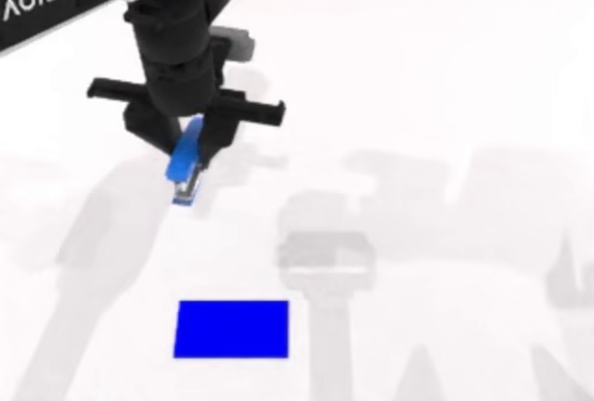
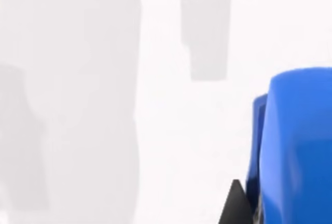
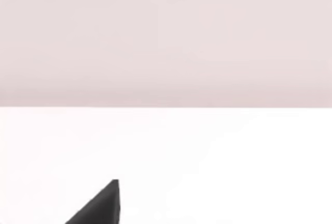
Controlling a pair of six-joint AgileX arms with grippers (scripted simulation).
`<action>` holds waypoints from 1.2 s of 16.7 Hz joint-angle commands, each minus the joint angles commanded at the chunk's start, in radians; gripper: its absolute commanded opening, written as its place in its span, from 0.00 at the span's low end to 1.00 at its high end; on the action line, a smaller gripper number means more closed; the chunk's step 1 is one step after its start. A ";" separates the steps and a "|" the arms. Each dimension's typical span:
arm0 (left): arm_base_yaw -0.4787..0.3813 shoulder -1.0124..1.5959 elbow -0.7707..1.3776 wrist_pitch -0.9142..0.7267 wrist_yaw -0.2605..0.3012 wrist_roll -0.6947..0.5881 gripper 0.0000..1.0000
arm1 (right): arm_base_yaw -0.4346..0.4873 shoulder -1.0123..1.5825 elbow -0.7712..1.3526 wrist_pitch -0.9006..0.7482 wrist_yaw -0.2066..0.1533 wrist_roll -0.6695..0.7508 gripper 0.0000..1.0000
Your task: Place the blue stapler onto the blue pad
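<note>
Blue stapler [image 1: 187,165], rounded, in left claw [image 1: 189,152].

A rendered simulation scene is showing: a featureless white table [image 1: 445,95] lying under a plain pinkish backdrop [image 3: 166,37].

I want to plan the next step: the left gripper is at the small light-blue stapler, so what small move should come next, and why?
Probably carry it toward the near edge of the table, to above the pad. In the top view the left gripper appears shut on the small light-blue stapler with a grey underside, and the flat dark-blue rectangular pad lies apart from it, nearer the bottom edge and slightly right. The right arm is not seen there.
</note>
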 joint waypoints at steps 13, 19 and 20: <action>-0.090 -0.145 -0.182 -0.076 -0.099 -0.794 0.00 | 0.000 0.000 0.000 0.000 0.000 0.000 1.00; -0.159 -0.235 -0.338 -0.049 -0.087 -1.459 0.00 | 0.000 0.000 0.000 0.000 0.000 0.000 1.00; -0.169 -0.250 -0.361 -0.036 -0.079 -1.555 0.00 | 0.000 0.000 0.000 0.000 0.000 0.000 1.00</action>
